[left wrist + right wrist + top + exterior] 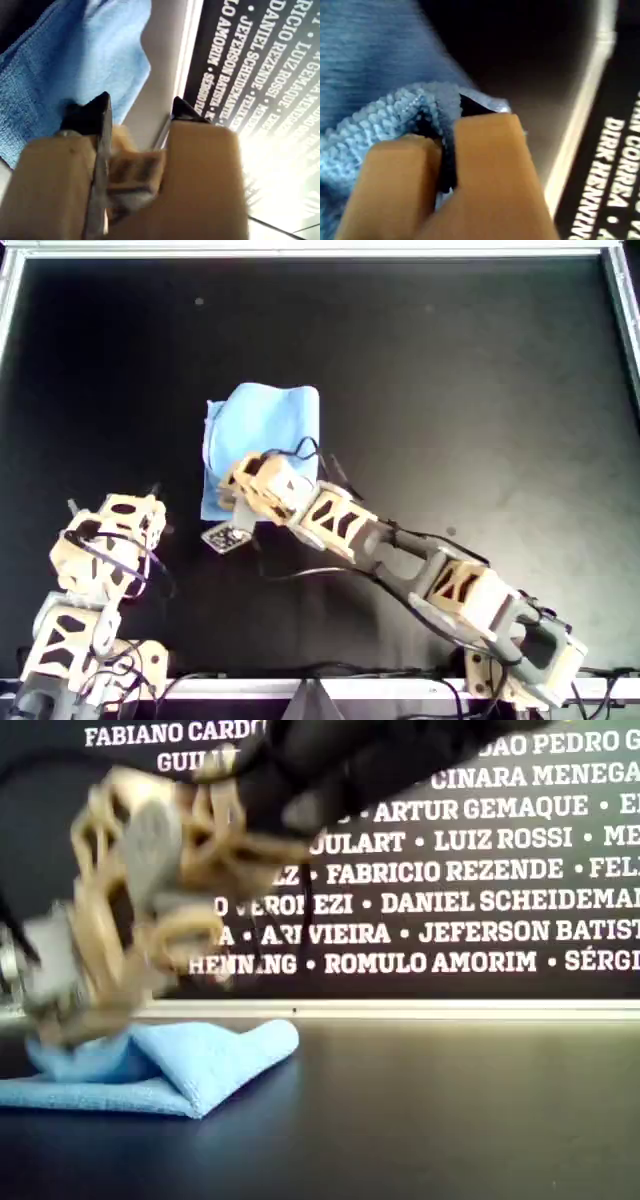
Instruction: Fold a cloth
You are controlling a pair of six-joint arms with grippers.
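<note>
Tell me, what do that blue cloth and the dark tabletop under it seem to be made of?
The cloth looks like soft microfibre or terry: my second gripper pinches an edge where tiny fuzzy loops show, and it bunches into rounded folds. The tabletop looks like a smooth black sheet, perhaps plastic or painted board, with a faint sheen; I cannot tell which.
</note>
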